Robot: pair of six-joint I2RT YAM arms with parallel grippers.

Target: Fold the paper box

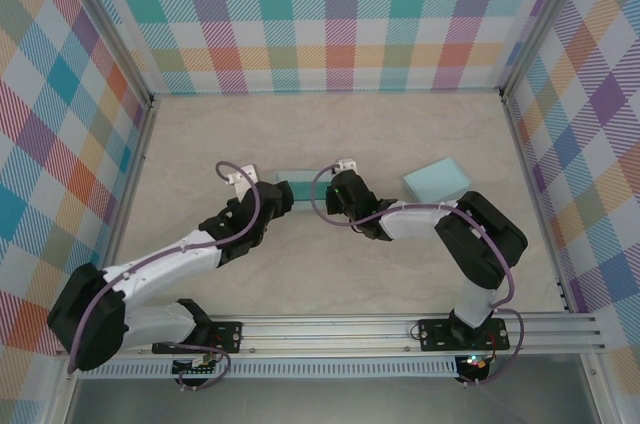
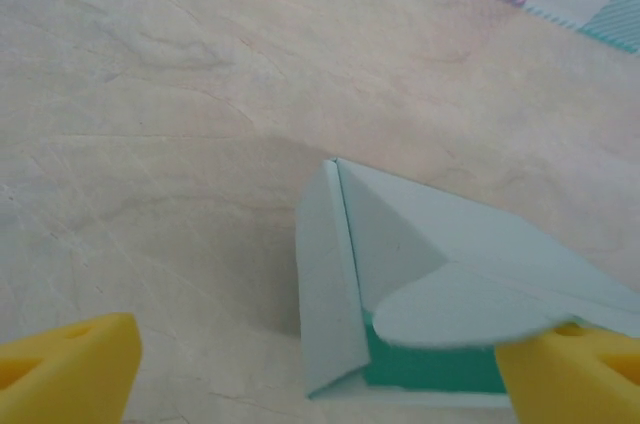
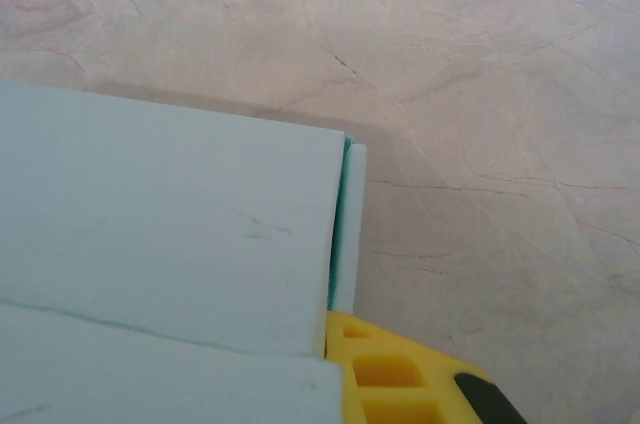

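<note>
Teal paper box (image 1: 302,183) lies on the beige table (image 1: 200,134) just left of the frame's centre in the top view, between the two grippers. The left gripper (image 1: 281,196) meets it from the lower left and the right gripper (image 1: 326,190) from the right.

In the left wrist view the left gripper (image 2: 320,352) stands wide apart. One yellow finger (image 2: 65,369) sits in the lower left corner over bare table. The other sits in the lower right corner, just under a rounded flap (image 2: 465,309) of the box (image 2: 400,234). The box's end is partly folded: a side flap leans inward, and darker teal shows inside beneath the rounded flap.

The right gripper's jaws are together. In the right wrist view one yellow finger (image 3: 395,374) sits at the bottom edge against the right end of the box (image 3: 170,234), whose flat panel covers the left half of the frame. I cannot tell whether paper is pinched between the jaws.

A second box (image 1: 437,180), closed, sits right of centre, apart from the first.
</note>
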